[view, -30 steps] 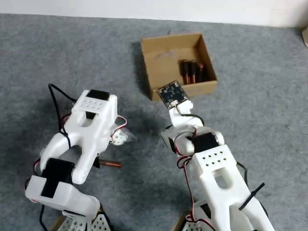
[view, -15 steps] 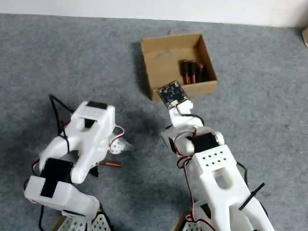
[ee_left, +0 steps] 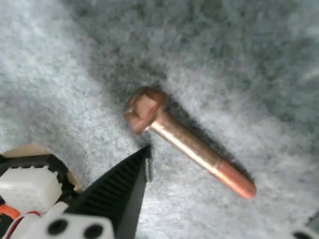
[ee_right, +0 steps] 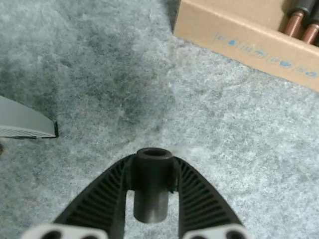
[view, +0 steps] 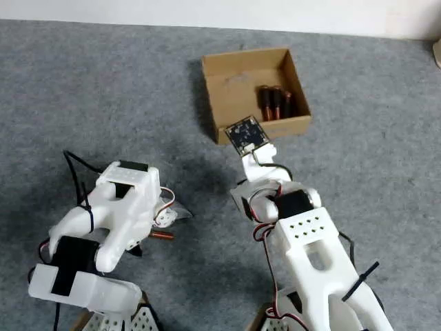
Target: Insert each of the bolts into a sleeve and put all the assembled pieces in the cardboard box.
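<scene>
1. High view: a copper hex-head bolt lay on the grey felt tabletop, just under the left arm's jaws. Dark assembled pieces lay in the brown cardboard box.
2. Left wrist view: the left jaws stood wide, with the bolt lying untouched between them.
3. Right wrist view: the right jaws clamped a black cylindrical sleeve, near the box.

We see a grey, fuzzy felt mat spread as the whole work surface, under and all around the right gripper. Well beyond that gripper, along the far edge, runs a plain white strip; wall or bare tabletop, we cannot tell. Just ahead of the gripper the mat shows darker, mottled patches under soft light.
</scene>
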